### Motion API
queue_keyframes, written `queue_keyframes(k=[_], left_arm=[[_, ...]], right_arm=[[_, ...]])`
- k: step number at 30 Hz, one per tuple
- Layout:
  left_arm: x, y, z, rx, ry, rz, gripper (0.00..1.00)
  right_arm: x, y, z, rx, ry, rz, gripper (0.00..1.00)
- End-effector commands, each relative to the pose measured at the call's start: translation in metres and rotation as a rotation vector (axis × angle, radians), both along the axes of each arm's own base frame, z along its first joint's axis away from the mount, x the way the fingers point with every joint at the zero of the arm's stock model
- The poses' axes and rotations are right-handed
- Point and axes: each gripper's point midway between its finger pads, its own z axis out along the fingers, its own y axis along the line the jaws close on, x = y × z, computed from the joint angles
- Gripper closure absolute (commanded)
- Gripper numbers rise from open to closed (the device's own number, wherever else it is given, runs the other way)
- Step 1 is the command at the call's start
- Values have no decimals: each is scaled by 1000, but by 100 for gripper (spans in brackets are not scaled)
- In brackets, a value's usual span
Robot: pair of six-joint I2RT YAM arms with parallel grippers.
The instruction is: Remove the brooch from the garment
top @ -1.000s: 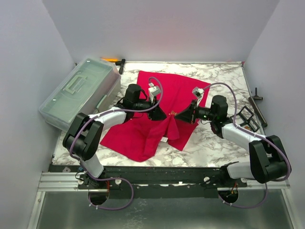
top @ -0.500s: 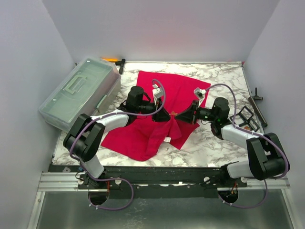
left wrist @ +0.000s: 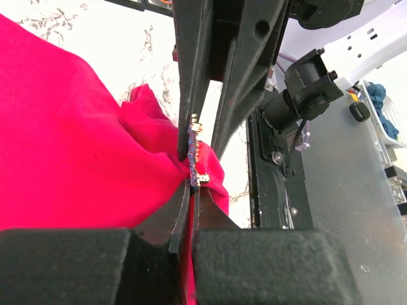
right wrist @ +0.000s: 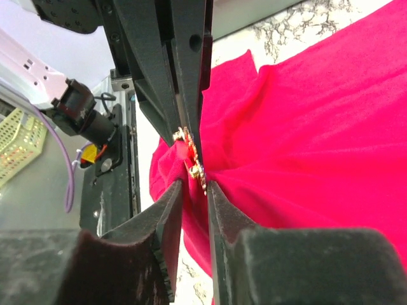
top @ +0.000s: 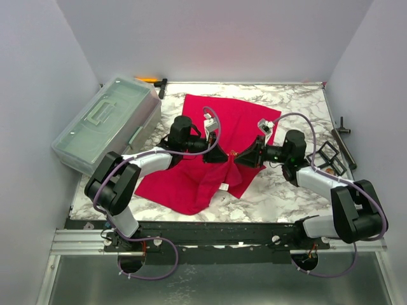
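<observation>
A: Whereabouts of the small gold-coloured, purple-studded brooch?

B: Pinned at the peak of a lifted fold of the bright red short-sleeved cloth T-shirt, mid-tabletop, right between the two arms. Seen edge-on from both wrists.

A: And the left pincer?

B: Clenched on the fold just under the brooch. Probably to anchor the cloth and keep it taut, for freeing the pin alone.

A: Right pincer?

B: Facing the left one tip to tip, jaws a narrow slit apart, brooch and a ridge of cloth at the slit. Merely straddling, not gripping.

A: Why bunched up off the tabletop?

B: Likely to give both sets of fingers room around the clasp. Rest of the T-shirt lying spread and rumpled below.

A: Off yet?

B: No, fixed to the cloth by the look of it. Next, presumably, a firm pinch on the brooch and a pull away from the anchored fold. Risk: dragging cloth along.
</observation>
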Motion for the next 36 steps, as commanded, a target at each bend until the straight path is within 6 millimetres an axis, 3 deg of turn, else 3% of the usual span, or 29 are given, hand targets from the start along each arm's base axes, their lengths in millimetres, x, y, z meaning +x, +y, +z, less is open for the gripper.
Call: queue_keyframes(k=[1, 6, 10, 13, 19, 26, 36], left_arm=[[4, 3, 25, -68, -113, -6, 100], [0, 7, 12, -38, -126, -13, 100], [-8, 10, 1, -6, -136, -51, 100], [-15, 13, -10, 47, -151, -85, 100], [-37, 9, -33, 187, -230, -216, 100], [-45, -8, -28, 197, -240, -266, 100], [-48, -14, -29, 199, -221, -291, 100]], right_arm=[[-12, -3, -10, -75, 9, 53, 67], [-8, -16, -6, -177, -42, 51, 55], [-2, -28, -2, -268, -74, 41, 37], [1, -36, 4, -356, -102, 50, 29], [-4, -44, 12, -461, -137, 192, 30], [-24, -22, 1, -405, -62, 272, 31], [-30, -19, 0, -386, -74, 293, 40]])
